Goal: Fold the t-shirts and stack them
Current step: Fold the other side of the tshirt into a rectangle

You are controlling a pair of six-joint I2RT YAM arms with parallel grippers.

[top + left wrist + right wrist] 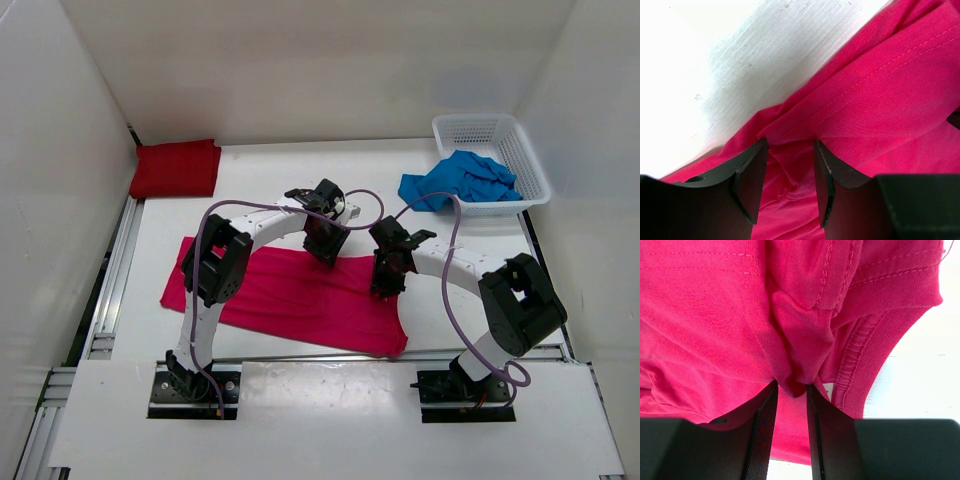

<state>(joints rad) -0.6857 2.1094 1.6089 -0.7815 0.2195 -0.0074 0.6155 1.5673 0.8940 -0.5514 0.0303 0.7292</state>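
Pink shirt (pixel 290 295) lay spread on table (pixel 280 180) nr the arm bases, long axis L-R, L end a bit farther back than R. L gripper (pixel 790 144) was at a fold on its far edge, jaws part open. R gripper (pixel 791 385) was part open around bunched fabric beside the ribbed neckband. Farther back: blue shirt (pixel 462 182) crumpled, spilling over basket's (pixel 478 120) L rim, far R; red shirt (pixel 176 168) folded, far-L corner.

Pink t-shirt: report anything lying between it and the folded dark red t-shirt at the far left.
Nothing visible does: only bare table lies between the pink t-shirt and the dark red t-shirt. The blue t-shirt and its white mesh basket sit far right, off that path.
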